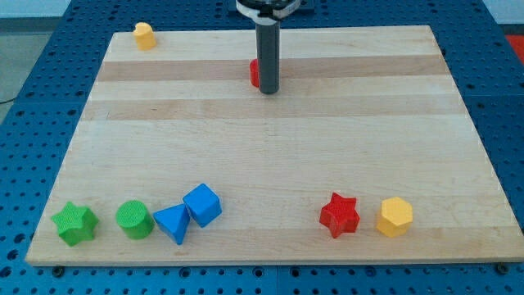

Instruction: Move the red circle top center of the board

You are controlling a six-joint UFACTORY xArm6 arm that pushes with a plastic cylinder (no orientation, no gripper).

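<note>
The red circle (255, 73) lies near the top centre of the wooden board (270, 147), mostly hidden behind my rod; only its left edge shows. My tip (268, 91) rests on the board just right of and in front of the red circle, touching or nearly touching it.
A yellow block (144, 35) sits at the top left corner. Along the view's bottom stand a green star (74, 223), a green cylinder (134, 219), a blue triangle (173, 222), a blue cube (202, 204), a red star (340, 215) and a yellow hexagon (395, 216).
</note>
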